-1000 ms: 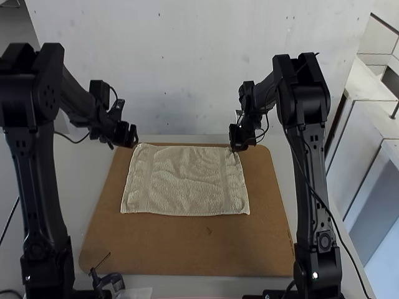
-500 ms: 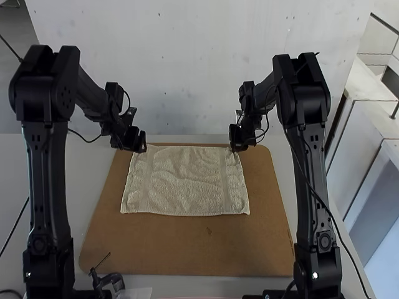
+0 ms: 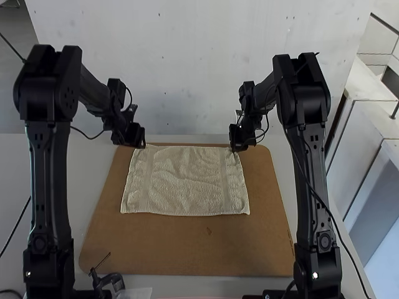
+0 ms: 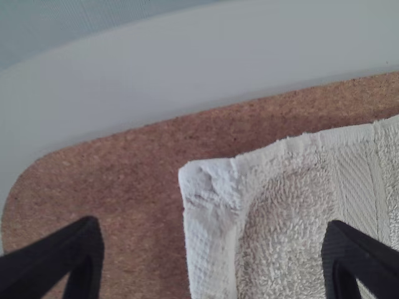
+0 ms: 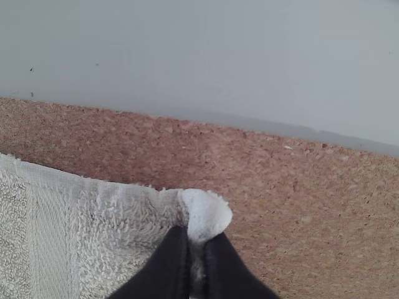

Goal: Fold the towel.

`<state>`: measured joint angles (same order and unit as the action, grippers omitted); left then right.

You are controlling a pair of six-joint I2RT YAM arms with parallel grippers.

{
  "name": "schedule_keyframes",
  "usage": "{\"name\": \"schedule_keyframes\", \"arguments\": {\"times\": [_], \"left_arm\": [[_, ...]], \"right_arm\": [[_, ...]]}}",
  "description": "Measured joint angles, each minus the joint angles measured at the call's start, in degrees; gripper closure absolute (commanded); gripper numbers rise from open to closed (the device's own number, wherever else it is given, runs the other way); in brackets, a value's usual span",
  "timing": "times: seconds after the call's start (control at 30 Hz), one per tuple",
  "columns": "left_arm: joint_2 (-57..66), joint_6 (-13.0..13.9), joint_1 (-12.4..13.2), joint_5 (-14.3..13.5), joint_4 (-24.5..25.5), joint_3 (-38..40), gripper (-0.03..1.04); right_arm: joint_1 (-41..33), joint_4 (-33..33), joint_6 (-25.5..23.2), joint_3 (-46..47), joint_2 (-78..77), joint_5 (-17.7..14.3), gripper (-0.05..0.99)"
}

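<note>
Cork board, spread towel, left claw apart, right claw clamped on towel corner

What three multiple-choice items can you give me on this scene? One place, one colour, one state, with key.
1. Where does the towel lie?
A) in a basket
B) on the board
C) over a rack

2. What colour is the towel?
A) green
B) black
C) cream

3. What is the state of the right tool?
A) shut on a corner of the towel
B) open, over the middle of the towel
C) shut on nothing

Key:
1. B: the high view shows the towel spread flat, with the board's brown surface around it.
2. C: its cloth is pale cream in the high view.
3. A: the right wrist view shows the fingers together, with a corner of the towel pinched between them.
</note>
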<state>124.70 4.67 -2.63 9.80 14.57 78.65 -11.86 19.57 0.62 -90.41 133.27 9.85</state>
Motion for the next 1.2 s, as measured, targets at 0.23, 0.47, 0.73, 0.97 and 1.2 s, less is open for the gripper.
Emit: {"name": "schedule_keyframes", "arguments": {"times": [0.23, 0.47, 0.73, 0.97, 1.2], "left_arm": [[1.6, 0.0, -0.2, -0.8, 0.6, 0.0, 0.34], [1.6, 0.0, -0.9, -1.1, 0.6, 0.0, 0.35], [3.2, -0.7, -1.2, -1.0, 0.6, 2.4, 0.38], [4.4, -1.6, -1.2, -1.0, 0.6, 4.2, 0.38], [4.8, -2.0, -1.2, -1.0, 0.6, 5.0, 0.47]], "right_arm": [[0.0, -0.4, 0.0, 0.4, -0.1, 0.2, 0.91], [0.2, -1.4, 0.0, 1.1, -0.3, 0.5, 0.91], [0.3, -1.9, 0.0, 1.5, -0.5, 1.0, 0.91], [0.5, -2.3, 0.0, 1.7, -0.5, 1.7, 0.91], [0.7, -2.6, 0.0, 1.9, -0.5, 2.2, 0.91]]}}
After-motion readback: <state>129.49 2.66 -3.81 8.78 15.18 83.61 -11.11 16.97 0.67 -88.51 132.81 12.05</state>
